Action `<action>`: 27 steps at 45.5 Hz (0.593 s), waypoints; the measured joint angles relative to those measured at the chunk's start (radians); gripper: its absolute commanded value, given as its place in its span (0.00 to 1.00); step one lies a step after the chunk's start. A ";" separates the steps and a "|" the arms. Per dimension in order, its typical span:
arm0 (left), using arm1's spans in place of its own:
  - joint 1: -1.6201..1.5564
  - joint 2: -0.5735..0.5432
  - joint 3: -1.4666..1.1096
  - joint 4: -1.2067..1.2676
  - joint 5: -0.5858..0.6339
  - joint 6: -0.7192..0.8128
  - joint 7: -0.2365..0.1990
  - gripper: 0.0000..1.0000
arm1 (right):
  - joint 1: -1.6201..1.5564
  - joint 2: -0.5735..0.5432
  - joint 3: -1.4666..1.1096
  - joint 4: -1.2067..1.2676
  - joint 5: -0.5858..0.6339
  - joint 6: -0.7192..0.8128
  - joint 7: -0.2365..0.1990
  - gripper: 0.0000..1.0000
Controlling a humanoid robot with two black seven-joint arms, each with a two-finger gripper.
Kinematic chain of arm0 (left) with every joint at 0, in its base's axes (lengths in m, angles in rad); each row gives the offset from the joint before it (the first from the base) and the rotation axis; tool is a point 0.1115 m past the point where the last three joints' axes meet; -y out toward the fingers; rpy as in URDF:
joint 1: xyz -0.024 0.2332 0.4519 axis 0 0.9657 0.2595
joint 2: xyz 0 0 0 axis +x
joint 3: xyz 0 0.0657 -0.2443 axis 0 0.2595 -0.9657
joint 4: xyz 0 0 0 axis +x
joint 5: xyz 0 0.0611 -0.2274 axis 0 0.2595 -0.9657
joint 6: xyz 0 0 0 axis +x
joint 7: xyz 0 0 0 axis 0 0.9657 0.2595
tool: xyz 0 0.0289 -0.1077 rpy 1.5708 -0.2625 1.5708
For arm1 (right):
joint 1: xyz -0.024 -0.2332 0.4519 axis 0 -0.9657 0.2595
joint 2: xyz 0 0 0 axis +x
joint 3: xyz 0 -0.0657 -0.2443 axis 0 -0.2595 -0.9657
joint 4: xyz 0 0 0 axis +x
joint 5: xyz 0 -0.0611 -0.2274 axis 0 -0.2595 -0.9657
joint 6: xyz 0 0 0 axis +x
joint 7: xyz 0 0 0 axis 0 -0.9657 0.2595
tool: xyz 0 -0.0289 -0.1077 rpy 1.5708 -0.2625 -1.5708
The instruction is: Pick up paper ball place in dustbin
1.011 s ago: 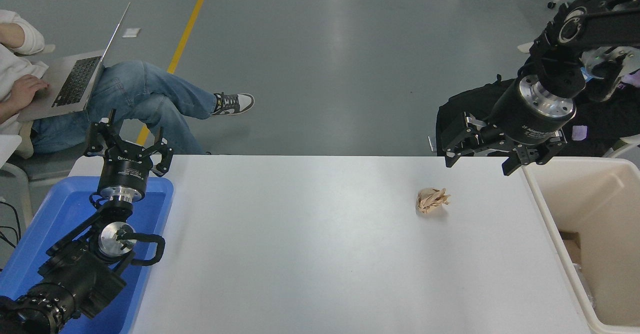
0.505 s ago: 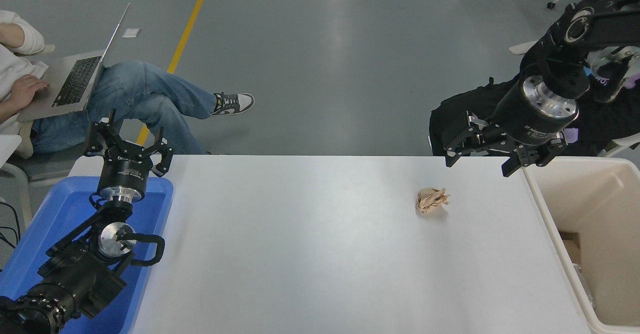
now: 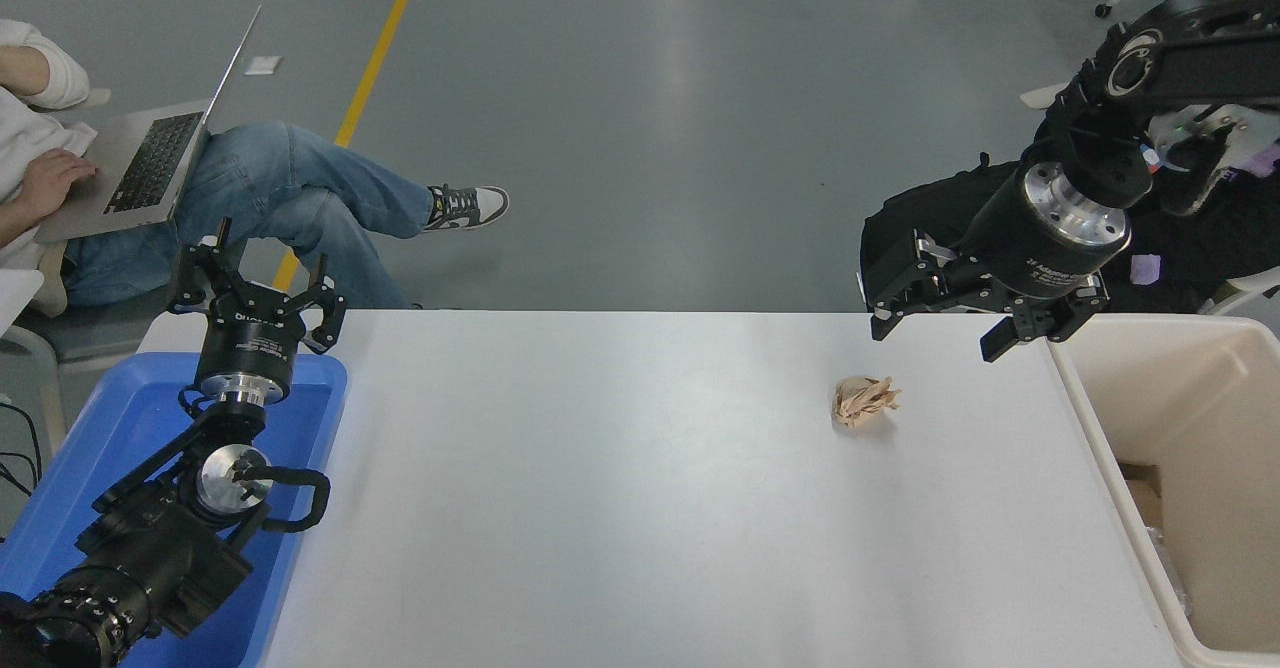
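Note:
The paper ball (image 3: 864, 400) is a small crumpled tan wad lying on the white table (image 3: 620, 488), right of centre. My right gripper (image 3: 937, 336) is open and empty, hanging over the table's far edge, a little beyond and to the right of the ball. The beige dustbin (image 3: 1090, 428) stands at the table's right end, its rim just right of the gripper. My left gripper (image 3: 255, 283) is open and parked over the blue tray at the lower left.
A shallow blue tray (image 3: 110, 428) sits at the table's left end under the left arm. A person with a laptop (image 3: 160, 153) sits at the far left. A person in black clothes sits behind the right gripper.
My right gripper has shifted a little to the left, closer to the paper ball. The ball and the left arm have not moved.

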 measured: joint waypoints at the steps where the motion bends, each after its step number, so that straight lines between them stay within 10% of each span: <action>1: 0.000 0.000 0.000 0.000 0.000 0.000 0.000 0.99 | -0.020 0.006 0.001 -0.013 -0.002 -0.015 0.000 1.00; 27: 0.000 0.000 0.000 0.000 0.000 0.000 0.000 0.99 | -0.483 0.222 -0.019 -0.360 -0.163 -0.542 0.000 1.00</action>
